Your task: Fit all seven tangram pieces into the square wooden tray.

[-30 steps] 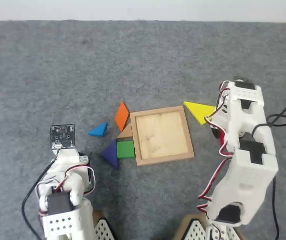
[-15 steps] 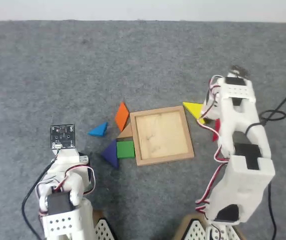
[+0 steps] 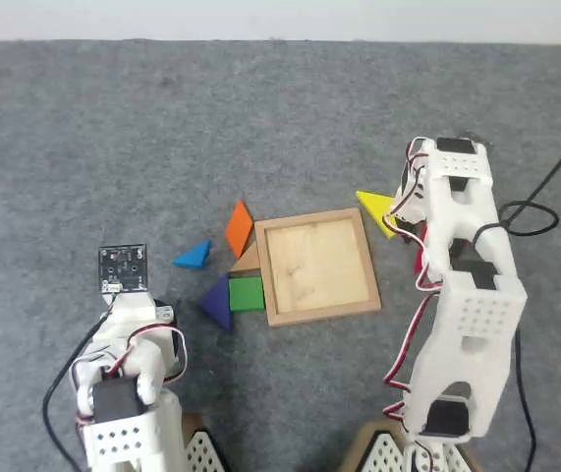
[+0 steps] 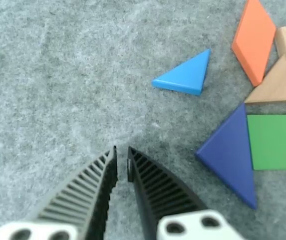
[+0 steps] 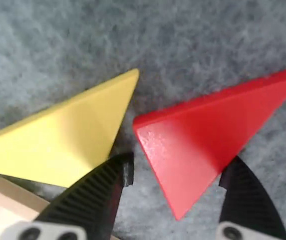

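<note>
High view: square wooden tray (image 3: pixel 309 216) lies mid-counter on the grey felt counter (image 3: pixel 113 128), with a flat yellow triangle (image 3: pixel 378 209) off its far right corner.
Left of tray: orange parallelogram (image 3: pixel 239 227), plain wooden triangle (image 3: pixel 247 261) and green square (image 3: pixel 247 293) sit along the rim; a dark blue triangle (image 3: pixel 217 301) touches the green square, and a small light blue triangle (image 3: pixel 194 256) lies apart.
Right jaws: apart, flanking the red triangle (image 5: pixel 208 135) beside the yellow one.
Left jaws: nearly together, gripping nothing, near-left of the pieces.

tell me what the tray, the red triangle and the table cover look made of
Tray: bare light wood, grain showing on its floor. Red triangle: probably painted wood, a slightly pebbled satin coat; plastic is possible. Table cover: grey felt or carpet, fuzzy mottled fibres.
</note>
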Tool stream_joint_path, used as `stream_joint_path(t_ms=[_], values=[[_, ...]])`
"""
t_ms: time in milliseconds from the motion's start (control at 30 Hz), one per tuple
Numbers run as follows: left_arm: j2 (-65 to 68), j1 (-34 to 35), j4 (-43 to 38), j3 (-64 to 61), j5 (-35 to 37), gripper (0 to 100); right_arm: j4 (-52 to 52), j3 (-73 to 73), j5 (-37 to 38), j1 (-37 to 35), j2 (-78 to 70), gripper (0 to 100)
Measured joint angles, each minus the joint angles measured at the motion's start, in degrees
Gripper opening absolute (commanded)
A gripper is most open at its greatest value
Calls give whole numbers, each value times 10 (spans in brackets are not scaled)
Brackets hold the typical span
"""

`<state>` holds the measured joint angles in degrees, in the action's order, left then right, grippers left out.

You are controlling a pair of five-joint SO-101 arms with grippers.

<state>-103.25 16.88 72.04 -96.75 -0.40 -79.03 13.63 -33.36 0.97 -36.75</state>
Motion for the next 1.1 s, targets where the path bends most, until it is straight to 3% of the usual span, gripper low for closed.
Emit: stream_joint_path(t_ms=[167, 467, 1100], values=[[0, 0, 0, 0, 0, 36, -12, 5, -4, 48, -1, 230], [0, 0, 0, 0, 0, 36, 7, 5, -7, 59, -1, 284], [0, 0, 0, 0, 0, 36, 43, 6, -6, 82, 57, 287]])
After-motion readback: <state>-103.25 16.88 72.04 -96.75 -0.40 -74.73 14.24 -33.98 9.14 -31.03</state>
